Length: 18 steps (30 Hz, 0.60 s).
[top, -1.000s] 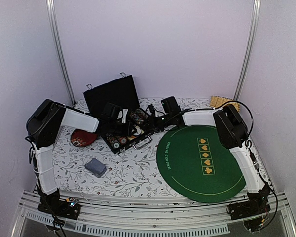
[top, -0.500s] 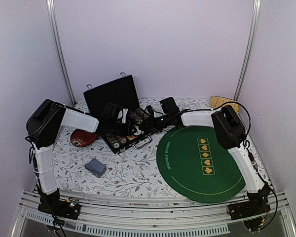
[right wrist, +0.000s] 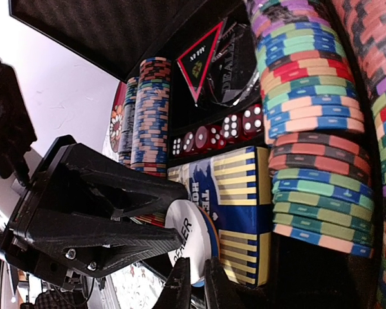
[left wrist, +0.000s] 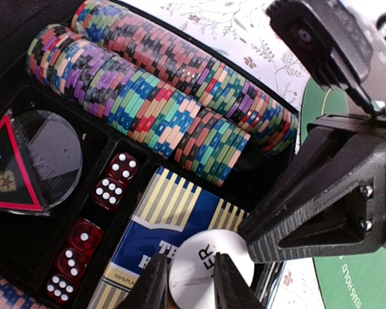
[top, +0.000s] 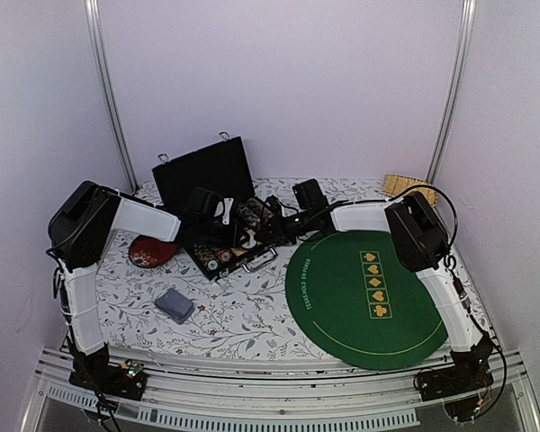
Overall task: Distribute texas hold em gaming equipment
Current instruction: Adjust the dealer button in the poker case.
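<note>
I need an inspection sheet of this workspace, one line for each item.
Surface: floral cloth, green mat on its right part.
Job's things: chips in the open case; white button there too; card deck on the cloth.
Clutter: red dish, dice, card box, woven item.
Hands: left hand and right hand both at the button; grip cannot be told.
Cables: black cable loops at the right elbow.
Surroundings: plain walls, metal posts.

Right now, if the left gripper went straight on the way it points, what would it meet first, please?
Probably the white dealer button on the blue card box, right at its jaws; depth is unclear.
</note>
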{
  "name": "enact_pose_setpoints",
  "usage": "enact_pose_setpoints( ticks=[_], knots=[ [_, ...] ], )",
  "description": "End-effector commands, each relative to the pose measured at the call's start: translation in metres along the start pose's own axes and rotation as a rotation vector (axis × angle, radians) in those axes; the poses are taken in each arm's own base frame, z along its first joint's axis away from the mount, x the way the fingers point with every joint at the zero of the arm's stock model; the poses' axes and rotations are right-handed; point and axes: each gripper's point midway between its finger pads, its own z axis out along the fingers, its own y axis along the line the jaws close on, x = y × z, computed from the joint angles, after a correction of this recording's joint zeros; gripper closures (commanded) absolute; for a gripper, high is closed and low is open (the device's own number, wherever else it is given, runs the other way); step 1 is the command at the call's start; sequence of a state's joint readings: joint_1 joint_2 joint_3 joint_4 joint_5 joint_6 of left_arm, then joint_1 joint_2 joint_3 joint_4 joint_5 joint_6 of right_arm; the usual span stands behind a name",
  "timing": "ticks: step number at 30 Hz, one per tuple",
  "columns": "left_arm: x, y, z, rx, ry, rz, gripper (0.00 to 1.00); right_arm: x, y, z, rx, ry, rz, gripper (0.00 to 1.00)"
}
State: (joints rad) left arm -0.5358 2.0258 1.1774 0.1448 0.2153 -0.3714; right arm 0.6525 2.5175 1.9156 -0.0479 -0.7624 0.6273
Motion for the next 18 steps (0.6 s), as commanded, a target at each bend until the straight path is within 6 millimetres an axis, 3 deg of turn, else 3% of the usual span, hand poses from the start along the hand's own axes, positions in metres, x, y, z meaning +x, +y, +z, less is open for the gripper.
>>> enact_pose_setpoints(
  ticks=[1,9,13,18],
  knots=[
    [0.009,-0.024,0.006,0.082,0.028,0.021,0.72,-0.008,0.045,-0.011,-0.067,-0.029,-0.087,0.9],
    [0.012,-0.023,0.008,0.084,0.037,0.027,0.71,-0.01,0.053,-0.015,-0.096,-0.042,-0.095,0.9],
    [0.014,-0.023,0.007,0.081,0.041,0.025,0.7,-0.01,0.048,-0.016,-0.063,-0.057,-0.08,0.89],
    [-0.01,-0.022,-0.007,0.036,-0.008,0.075,0.62,-0.019,0.044,-0.029,-0.012,-0.097,-0.092,0.86]
  ],
)
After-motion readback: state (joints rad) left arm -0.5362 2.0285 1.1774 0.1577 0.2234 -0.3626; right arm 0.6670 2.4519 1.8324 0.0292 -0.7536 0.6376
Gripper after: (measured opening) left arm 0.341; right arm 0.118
